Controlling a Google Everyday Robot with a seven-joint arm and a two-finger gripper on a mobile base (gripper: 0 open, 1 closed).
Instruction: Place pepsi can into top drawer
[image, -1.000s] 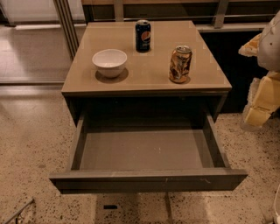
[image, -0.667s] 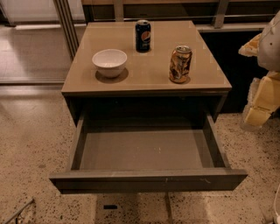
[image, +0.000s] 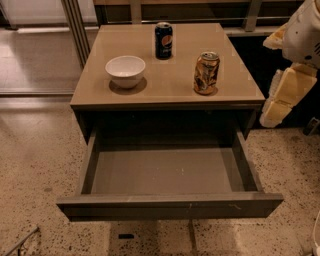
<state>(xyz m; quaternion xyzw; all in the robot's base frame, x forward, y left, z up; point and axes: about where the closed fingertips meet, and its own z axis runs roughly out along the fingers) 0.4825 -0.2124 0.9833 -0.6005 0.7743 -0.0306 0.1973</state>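
Only the arm and gripper have moved since the earlier frames; I log every other item in the same place. Item one: pepsi can (image: 163, 40), dark blue with a silver top, upright at the back of the table (image: 165, 92), near the middle of the far edge, logo facing me. Item two: bowl (image: 125, 71), white, upright on the left half of the tabletop, in front of and left of the pepsi can, apart from it. Item three: gold-brown can (image: 206, 73), dented, upright on the right half, nearer the front edge, apart from both the bowl and the pepsi can. Item four: top drawer (image: 170, 204), pulled out toward me below the tabletop, grey-brown, plain front, as wide as the table, its flat bottom in plain view. Item five: arm (image: 305, 30), white and pale yellow, at the right edge of the view, beside the table and not over it. Item six: gripper (image: 274, 112), at the lower end of that arm, just off the table's right side, well apart from the pepsi can; it is open. Item seven: floor (image: 40, 165), speckled, around the table.
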